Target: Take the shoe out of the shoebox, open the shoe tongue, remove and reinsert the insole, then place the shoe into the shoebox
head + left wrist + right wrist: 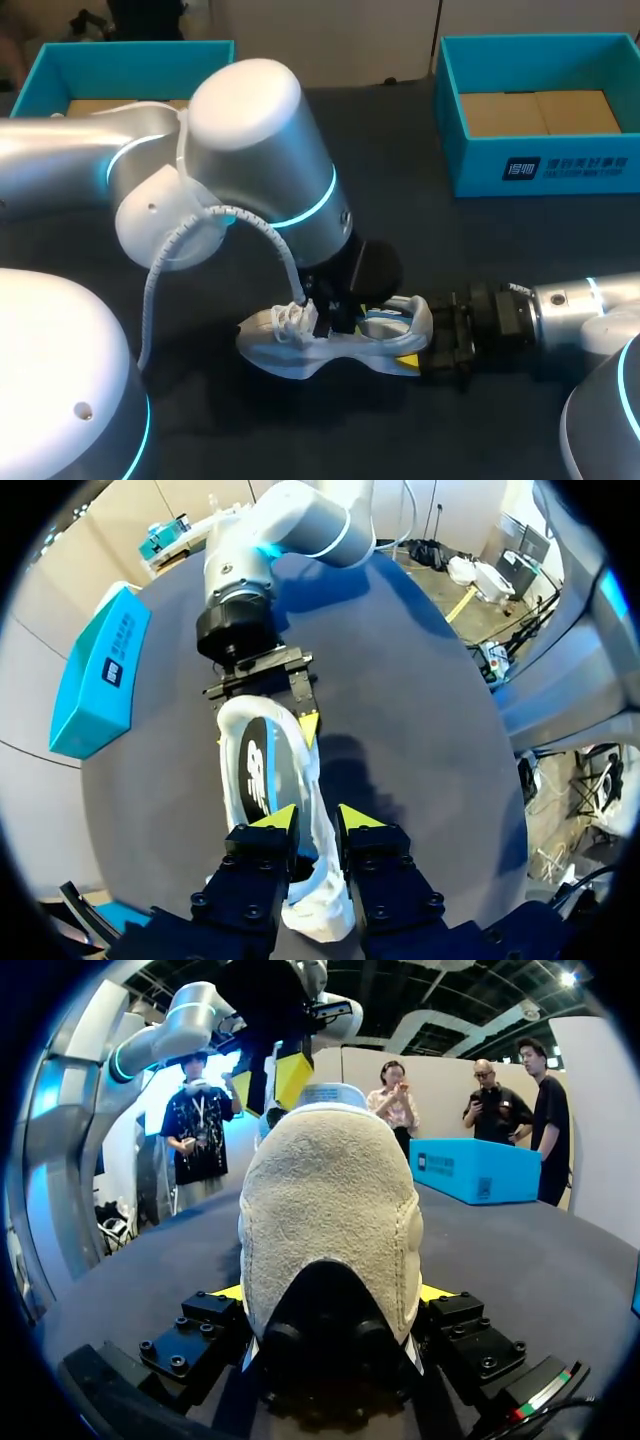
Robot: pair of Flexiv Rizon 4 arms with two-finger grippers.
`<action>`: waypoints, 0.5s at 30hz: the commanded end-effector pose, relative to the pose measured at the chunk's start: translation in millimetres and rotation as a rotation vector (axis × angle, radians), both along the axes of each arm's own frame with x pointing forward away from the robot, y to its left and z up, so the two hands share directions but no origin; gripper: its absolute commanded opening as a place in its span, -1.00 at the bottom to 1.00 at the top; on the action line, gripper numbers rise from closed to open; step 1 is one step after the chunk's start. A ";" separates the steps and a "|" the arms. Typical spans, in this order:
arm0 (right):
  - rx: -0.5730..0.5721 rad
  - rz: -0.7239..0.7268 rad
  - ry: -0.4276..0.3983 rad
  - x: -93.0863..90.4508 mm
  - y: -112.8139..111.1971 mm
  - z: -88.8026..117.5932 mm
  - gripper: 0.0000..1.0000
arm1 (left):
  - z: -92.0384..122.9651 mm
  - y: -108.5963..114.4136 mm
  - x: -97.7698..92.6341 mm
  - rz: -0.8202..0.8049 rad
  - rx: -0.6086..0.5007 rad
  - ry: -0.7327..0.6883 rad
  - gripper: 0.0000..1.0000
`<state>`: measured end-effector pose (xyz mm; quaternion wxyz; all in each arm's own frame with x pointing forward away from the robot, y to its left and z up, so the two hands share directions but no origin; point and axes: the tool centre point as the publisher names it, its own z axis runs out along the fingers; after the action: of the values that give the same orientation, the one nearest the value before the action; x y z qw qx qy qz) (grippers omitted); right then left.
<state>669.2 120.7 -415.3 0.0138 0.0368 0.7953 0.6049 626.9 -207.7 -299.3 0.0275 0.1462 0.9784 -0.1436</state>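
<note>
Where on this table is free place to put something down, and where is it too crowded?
Free: the table between the left shoebox and the right shoebox, and the strip between that box and the right gripper. Crowded: around the shoe, with the left gripper above it and the right gripper at its heel.

Your left arm (250, 130) comes in from its side, bends sharply and points its wrist straight down. Your left gripper (318, 822) has its yellow tips close together, pinching the upper of the shoe (252, 778) between them. Your right arm (578, 305) lies low and level, directly ahead of the left gripper. Your right gripper (332, 1294) faces it, fingers pressed against both sides of the heel.
</note>
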 end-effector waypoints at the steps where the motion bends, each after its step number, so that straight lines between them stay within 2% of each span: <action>1: -0.004 -0.001 0.000 -0.5 0.6 0.9 -1.00 | -3.1 -2.8 -4.7 0.007 -0.008 -0.020 -0.51; 15: -0.004 -0.001 0.000 -0.5 0.6 0.9 -1.00 | -2.3 -12.1 8.8 0.044 -0.006 -0.040 -0.52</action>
<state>669.2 120.7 -415.3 0.0138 0.0368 0.7954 0.6049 633.4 -215.3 -301.3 0.0520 0.1282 0.9796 -0.1459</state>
